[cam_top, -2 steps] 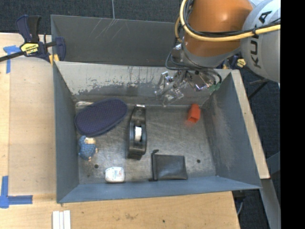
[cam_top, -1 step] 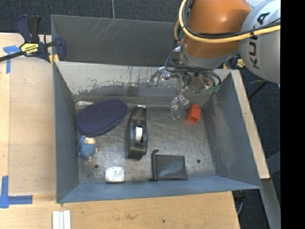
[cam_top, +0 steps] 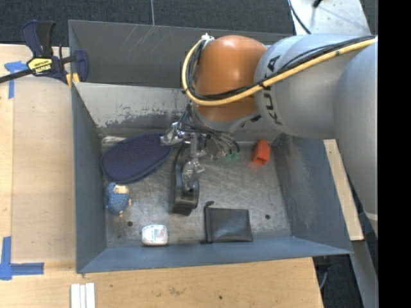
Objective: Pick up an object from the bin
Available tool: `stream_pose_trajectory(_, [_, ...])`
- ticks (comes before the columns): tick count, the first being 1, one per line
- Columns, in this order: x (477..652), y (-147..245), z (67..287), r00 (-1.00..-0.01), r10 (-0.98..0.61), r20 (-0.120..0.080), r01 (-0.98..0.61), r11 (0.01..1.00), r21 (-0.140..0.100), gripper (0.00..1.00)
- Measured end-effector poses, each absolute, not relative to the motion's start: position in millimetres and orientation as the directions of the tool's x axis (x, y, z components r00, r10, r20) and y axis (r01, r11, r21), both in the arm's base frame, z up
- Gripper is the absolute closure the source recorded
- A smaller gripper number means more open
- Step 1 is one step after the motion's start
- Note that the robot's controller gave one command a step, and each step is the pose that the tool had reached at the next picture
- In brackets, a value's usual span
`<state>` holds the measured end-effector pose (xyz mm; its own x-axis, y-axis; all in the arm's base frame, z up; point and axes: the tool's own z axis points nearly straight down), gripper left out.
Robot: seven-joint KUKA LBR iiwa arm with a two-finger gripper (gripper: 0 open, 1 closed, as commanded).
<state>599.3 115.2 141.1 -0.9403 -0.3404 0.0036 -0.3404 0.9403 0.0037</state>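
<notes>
My gripper reaches down under the orange wrist cover into the middle of the bin. Right beneath it lies a long black bar-shaped object, running toward the front wall; the gripper's metal tip sits on or just above its far end. A dark blue oval pouch lies just left of the gripper. A small orange block rests to its right near the right wall, and something small and green shows partly under the wrist.
A black square wallet lies at the front wall. A small white round case sits at the front left, and a small blue and tan soft toy is by the left wall. The arm covers the bin's back right.
</notes>
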Motion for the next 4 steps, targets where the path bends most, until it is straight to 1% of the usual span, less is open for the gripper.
stream_pose_trajectory(1, [610.7, 134.1, 130.3, -0.923, -0.384, -0.023, -0.384, 0.923, -0.003, 0.00])
stream_pose_trajectory(2, [622.4, 184.5, 103.0, -0.957, -0.291, -0.006, -0.291, 0.957, 0.001, 0.00])
stream_pose_trajectory(3, [611.3, 168.1, 79.1, -0.984, -0.175, -0.028, -0.175, 0.984, 0.013, 0.00])
stream_pose_trajectory(4, [614.9, 166.9, 82.3, -0.984, -0.173, -0.040, -0.174, 0.985, 0.010, 1.00])
